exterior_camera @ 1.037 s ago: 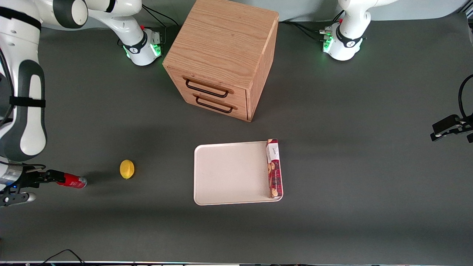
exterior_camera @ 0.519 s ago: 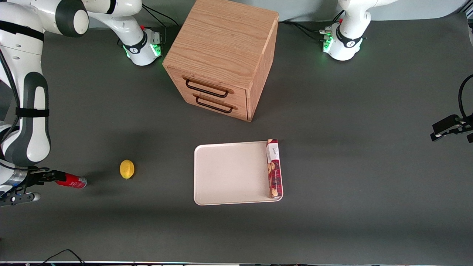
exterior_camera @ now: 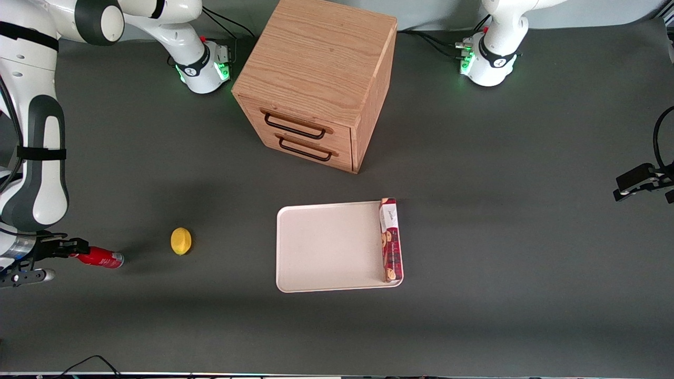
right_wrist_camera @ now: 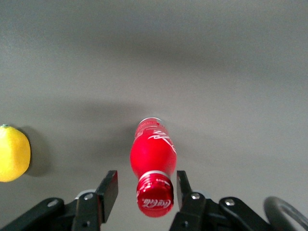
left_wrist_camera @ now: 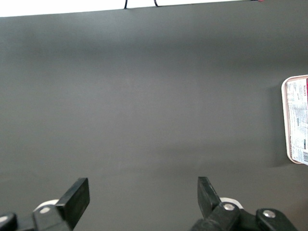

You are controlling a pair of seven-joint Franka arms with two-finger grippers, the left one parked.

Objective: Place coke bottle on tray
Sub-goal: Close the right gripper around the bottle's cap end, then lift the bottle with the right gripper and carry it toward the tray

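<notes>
Presently gripper [right_wrist_camera: 146,191] sits at the lower left edge of the front frame, fingers [right_wrist_camera: 109,190] spread either side of the coke bottle's [exterior_camera: 100,258] cap, not visibly touching. Bottle stands on the table [exterior_camera: 500,221], near the lemon [exterior_camera: 181,240]. Tray [exterior_camera: 326,247] at frame center holds a cookie box [exterior_camera: 390,239].

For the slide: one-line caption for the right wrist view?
Open hand straddles cap of standing coke bottle; lemon beside it.

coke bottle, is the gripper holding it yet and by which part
Nothing is held. The open gripper straddles the cap end of the coke bottle, fingers apart from it.
</notes>
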